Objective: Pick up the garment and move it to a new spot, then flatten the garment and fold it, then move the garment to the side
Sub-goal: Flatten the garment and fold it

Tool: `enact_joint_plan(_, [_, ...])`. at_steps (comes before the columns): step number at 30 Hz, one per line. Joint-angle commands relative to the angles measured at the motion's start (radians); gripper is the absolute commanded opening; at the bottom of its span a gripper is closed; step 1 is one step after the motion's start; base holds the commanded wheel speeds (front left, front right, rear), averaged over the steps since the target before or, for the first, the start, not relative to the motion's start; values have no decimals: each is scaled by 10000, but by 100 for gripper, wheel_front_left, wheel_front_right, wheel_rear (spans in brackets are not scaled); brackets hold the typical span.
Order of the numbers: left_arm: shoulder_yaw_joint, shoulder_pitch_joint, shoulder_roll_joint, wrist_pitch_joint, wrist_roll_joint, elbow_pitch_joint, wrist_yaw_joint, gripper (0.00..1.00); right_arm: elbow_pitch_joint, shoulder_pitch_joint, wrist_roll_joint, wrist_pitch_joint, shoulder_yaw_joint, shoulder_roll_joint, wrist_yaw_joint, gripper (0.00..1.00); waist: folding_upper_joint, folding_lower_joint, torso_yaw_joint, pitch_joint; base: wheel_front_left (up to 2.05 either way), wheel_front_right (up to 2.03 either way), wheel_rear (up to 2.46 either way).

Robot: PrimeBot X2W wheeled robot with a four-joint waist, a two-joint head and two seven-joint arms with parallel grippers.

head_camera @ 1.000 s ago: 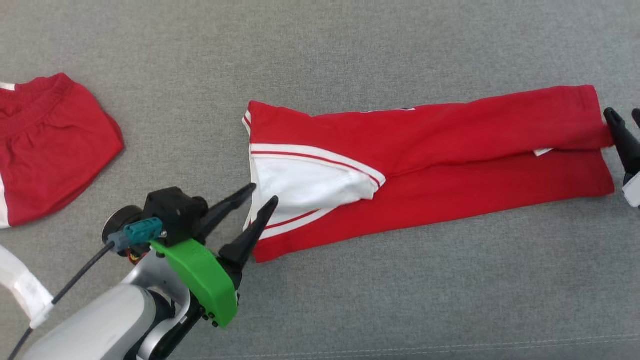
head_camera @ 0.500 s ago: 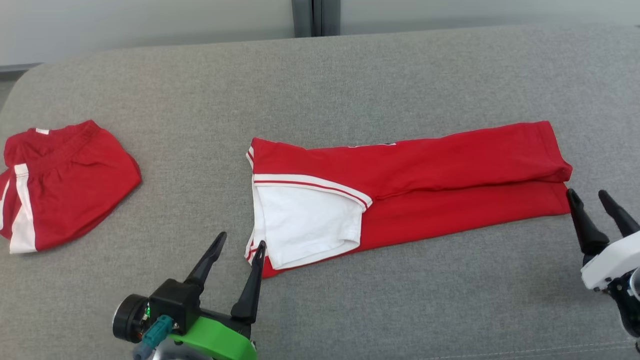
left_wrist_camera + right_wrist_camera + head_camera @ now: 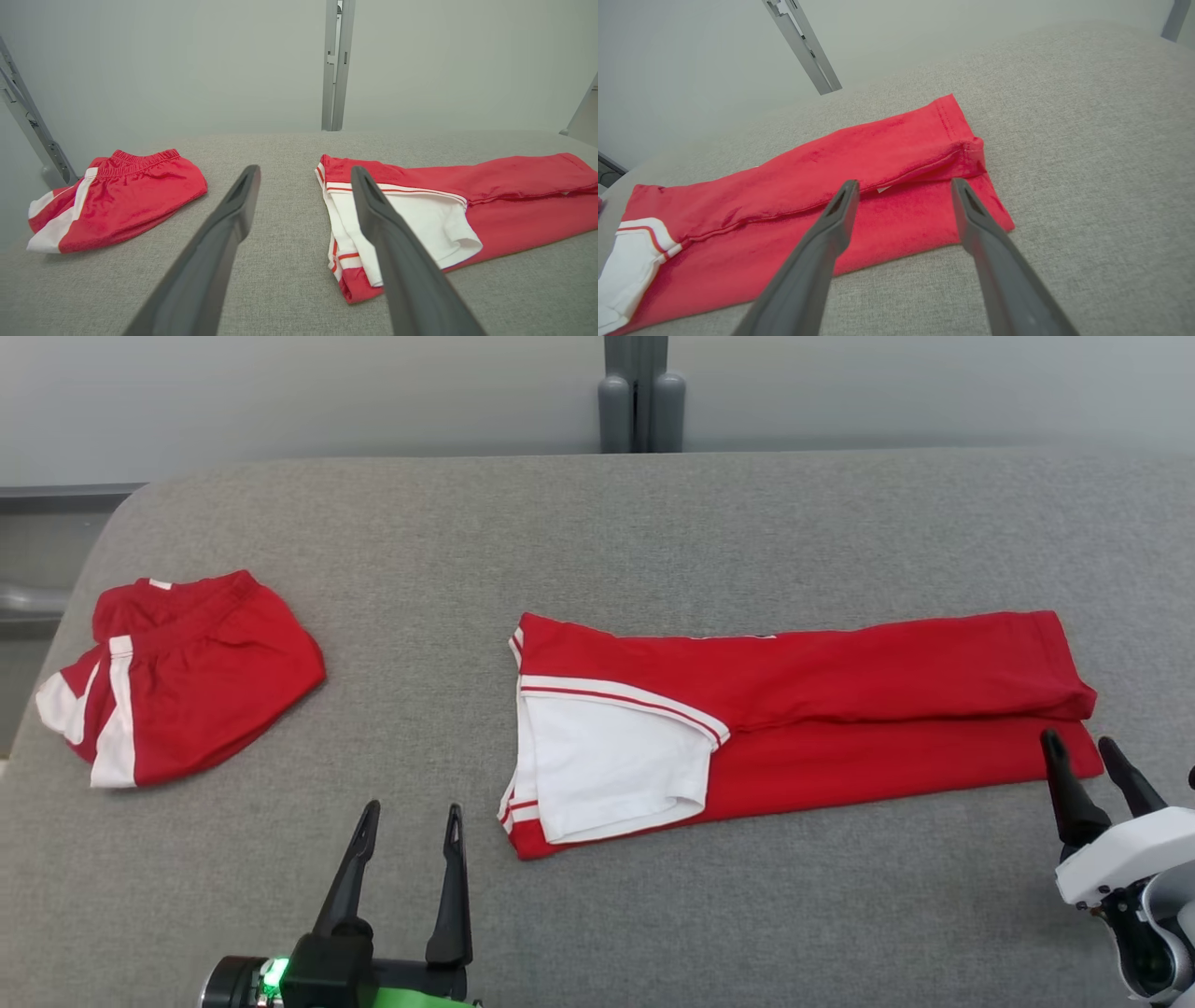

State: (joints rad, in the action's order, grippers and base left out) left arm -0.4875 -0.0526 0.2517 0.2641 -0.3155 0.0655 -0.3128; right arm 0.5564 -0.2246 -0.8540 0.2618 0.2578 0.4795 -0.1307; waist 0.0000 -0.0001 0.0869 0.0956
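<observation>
The fold step is, in my judgement, in progress and about half done: the long red garment (image 3: 840,709) is lying near the middle of the grey fabric-covered tabletop (image 3: 597,541), doubled along its length into a narrow strip, with a white panel showing at its left end. Neither claw is holding anything. The left claw (image 3: 413,809) is hovering with its fingers spread apart, just beside the near left corner of the garment and not touching it; in the left wrist view this claw (image 3: 304,171) is pointing at the bare tabletop between the two pieces of clothing. The right claw (image 3: 1078,741) is also released, with its fingers parted at the near right corner of the garment; in the right wrist view the claw (image 3: 904,183) is standing over the near edge of the cloth (image 3: 878,158), but I cannot tell whether it is touching it. The next move is probably calling for a grip on one end that takes all layers together, so that this end can be carried over to the other end without the strip opening. Counting the things: there are two claws, both empty; two pieces of clothing, namely the long garment and one pair of red shorts (image 3: 205,672) lying well apart at the left; and one grey post (image 3: 641,401) behind the tabletop.
</observation>
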Motion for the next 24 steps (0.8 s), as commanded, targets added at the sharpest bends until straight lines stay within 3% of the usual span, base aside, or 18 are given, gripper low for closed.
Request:
enact_joint_plan(1, [160, -193, -172, 0, 166, -49, 184, 100, 126, -16, 76, 37, -159, 18, -1, 100, 0, 1, 353, -20, 0, 0, 0])
enact_joint_plan(13, [1085, -11, -1396, 1, 1563, -372, 1635, 100, 2542, -1661, 1002, -521, -1063, 552, -1, 100, 0, 1, 1158, 747, 0, 0, 0])
enact_joint_plan(24, [1284, 409, -1878, 2, 2048, -604, 2265, 100, 4074, -2498, 1143, -1776, -852, 601, -1, 100, 0, 1, 1278, 1379, 0, 0, 0])
